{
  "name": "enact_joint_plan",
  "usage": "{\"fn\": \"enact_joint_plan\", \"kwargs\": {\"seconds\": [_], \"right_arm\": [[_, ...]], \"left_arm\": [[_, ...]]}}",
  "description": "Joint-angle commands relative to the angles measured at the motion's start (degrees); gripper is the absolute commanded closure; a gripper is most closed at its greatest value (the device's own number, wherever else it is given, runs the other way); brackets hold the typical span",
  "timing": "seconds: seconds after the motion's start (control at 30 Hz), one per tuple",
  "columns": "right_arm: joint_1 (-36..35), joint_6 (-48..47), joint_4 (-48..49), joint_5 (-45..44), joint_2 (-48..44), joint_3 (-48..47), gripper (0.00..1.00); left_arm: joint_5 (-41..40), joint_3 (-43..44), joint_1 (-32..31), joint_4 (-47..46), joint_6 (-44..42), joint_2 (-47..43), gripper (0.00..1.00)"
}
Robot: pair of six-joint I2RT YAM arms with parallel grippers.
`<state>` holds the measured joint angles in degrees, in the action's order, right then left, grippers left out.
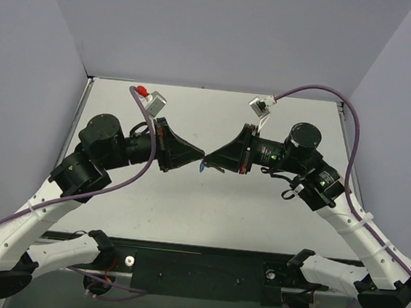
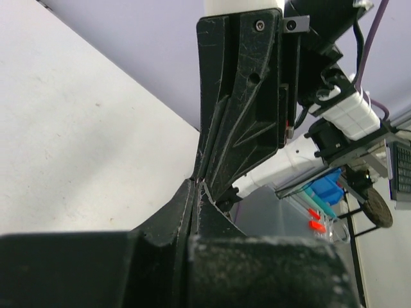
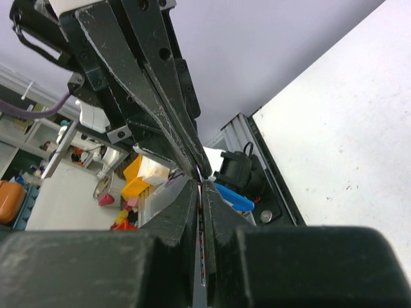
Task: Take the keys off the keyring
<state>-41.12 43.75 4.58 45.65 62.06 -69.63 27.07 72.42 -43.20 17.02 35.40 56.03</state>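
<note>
In the top view the left gripper [image 1: 200, 158] reaches in from 9 o'clock and the right gripper [image 1: 207, 159] from 3 o'clock. They meet tip to tip above the middle of the worktop [image 1: 257, 217]. Both pairs of fingers [image 2: 212, 154] are pressed together. What they pinch is too small for us to see, but we judge the keyring and keys sit right at that junction. A small blue tab [image 1: 202, 167] hangs just below, at 6 o'clock.

We would hold one side firm and work the other along the ring in small twists (no straight pulling apart), so nothing springs loose and drops.
</note>
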Motion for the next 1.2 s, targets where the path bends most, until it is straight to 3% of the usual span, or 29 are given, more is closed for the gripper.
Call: {"fn": "enact_joint_plan", "kwargs": {"seconds": [0.0,0.23,0.33,0.9,0.97,1.17], "right_arm": [[-2.1,2.8,11.7,-6.3,-0.3,1.5,1.0],[-2.3,5.1,16.3,-14.0,-0.2,2.8,1.0],[-2.6,5.9,18.3,-15.3,0.5,2.7,1.0],[-3.3,4.4,15.9,-15.9,-0.4,2.9,1.0],[-3.3,4.1,14.9,-15.2,-0.8,3.1,1.0],[-3.4,3.5,13.7,-14.4,-2.3,4.1,1.0]], "left_arm": [[-7.7,-2.2,-4.2,-8.4,4.8,0.6,1.0],[-19.0,-7.2,-9.4,-16.1,8.8,0.3,1.0],[-19.9,-6.9,-11.5,-19.0,8.1,1.2,1.0],[-22.1,-3.8,-14.5,-12.5,3.9,1.9,1.0],[-22.4,-2.8,-14.5,-11.0,3.0,1.7,0.97],[-23.8,1.5,-14.4,-5.1,0.3,1.4,0.64]]}}
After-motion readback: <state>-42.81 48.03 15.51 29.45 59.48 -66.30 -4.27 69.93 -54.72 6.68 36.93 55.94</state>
